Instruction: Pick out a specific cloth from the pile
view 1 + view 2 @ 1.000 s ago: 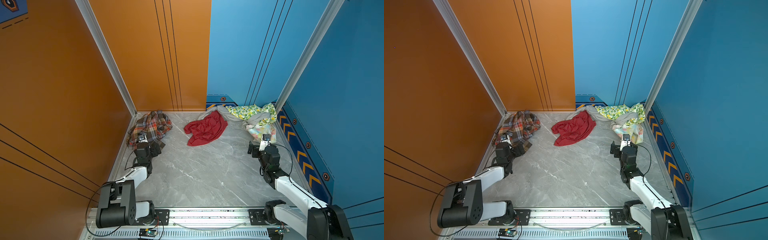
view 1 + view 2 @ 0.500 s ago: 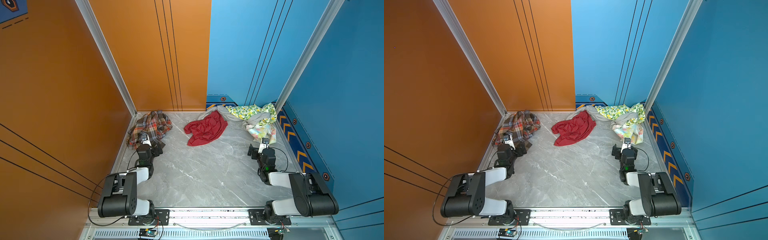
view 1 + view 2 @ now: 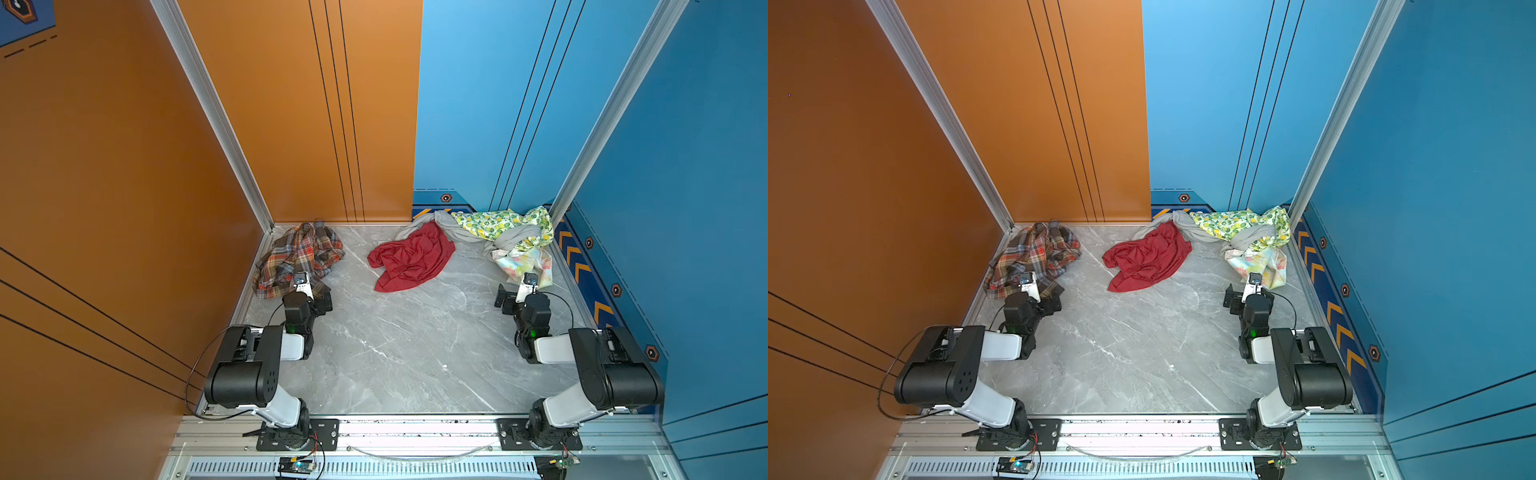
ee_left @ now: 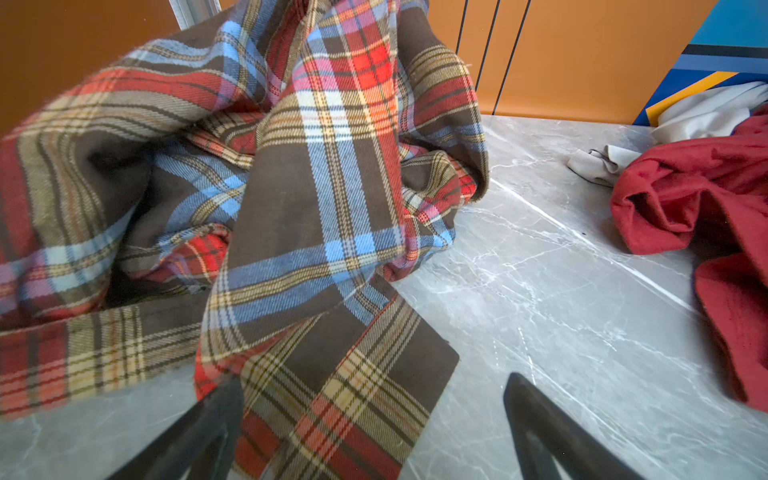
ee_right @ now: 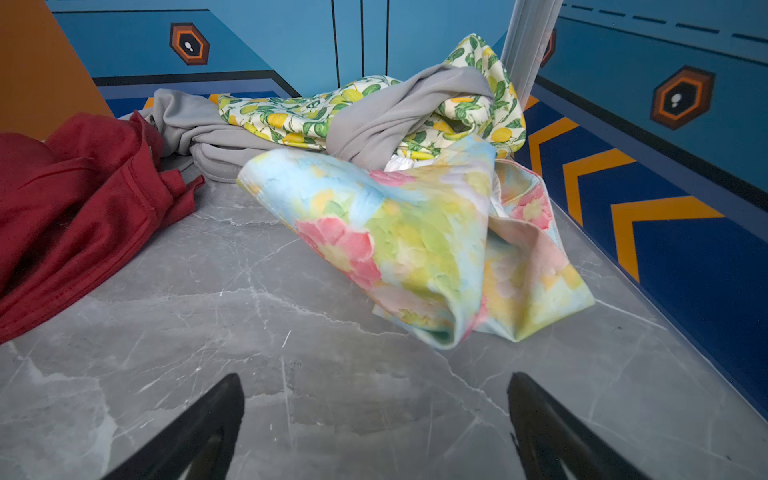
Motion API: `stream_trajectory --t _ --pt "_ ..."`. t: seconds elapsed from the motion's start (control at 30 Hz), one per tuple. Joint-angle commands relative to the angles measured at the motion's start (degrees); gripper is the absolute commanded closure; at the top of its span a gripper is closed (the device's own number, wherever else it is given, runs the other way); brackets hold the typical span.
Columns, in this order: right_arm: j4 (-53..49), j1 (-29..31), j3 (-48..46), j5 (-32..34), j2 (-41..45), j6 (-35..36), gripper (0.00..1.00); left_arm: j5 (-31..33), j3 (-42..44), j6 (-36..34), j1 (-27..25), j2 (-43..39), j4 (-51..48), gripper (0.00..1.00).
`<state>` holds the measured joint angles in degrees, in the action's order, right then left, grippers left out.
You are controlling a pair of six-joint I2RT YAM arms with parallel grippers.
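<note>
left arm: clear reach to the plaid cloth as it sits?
Likely yes. The left gripper sits right at the plaid cloth, fingers open, with a cloth corner seemingly between them. Nothing lies over it; the red cloth is apart.

Marble tabletop [image 3: 395, 353]: plaid cloth [image 3: 299, 253], red cloth [image 3: 411, 257], fabric pile [image 3: 511, 237].

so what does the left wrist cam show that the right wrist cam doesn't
Only the left wrist view: the plaid cloth, crumpled, with one corner lying between the tips of the open left claw. Only the right wrist view: the lemon-print cloth, the pastel floral cloth in front of it, and the open right claw, holding nothing. Both: the red cloth, a light grey cloth and the grey marble table.
</note>
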<state>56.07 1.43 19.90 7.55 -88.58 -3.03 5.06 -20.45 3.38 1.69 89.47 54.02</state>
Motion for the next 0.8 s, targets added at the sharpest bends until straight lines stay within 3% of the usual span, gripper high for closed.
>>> stream_trajectory --t 0.0,0.17,0.77 --pt "-3.98 -0.38 1.52 -1.53 -0.16 -0.79 0.0 0.41 0.39 -1.49 -0.84 0.21 2.41 0.02" --pt "-4.04 -0.12 1.55 -1.14 -0.06 -0.61 0.0 3.55 -0.26 -2.74 -2.56 0.23 1.2 0.02" --pt "-3.98 -0.03 1.46 -1.05 -0.02 -0.58 0.0 3.48 -0.5 -3.25 -2.88 0.26 0.65 0.02"
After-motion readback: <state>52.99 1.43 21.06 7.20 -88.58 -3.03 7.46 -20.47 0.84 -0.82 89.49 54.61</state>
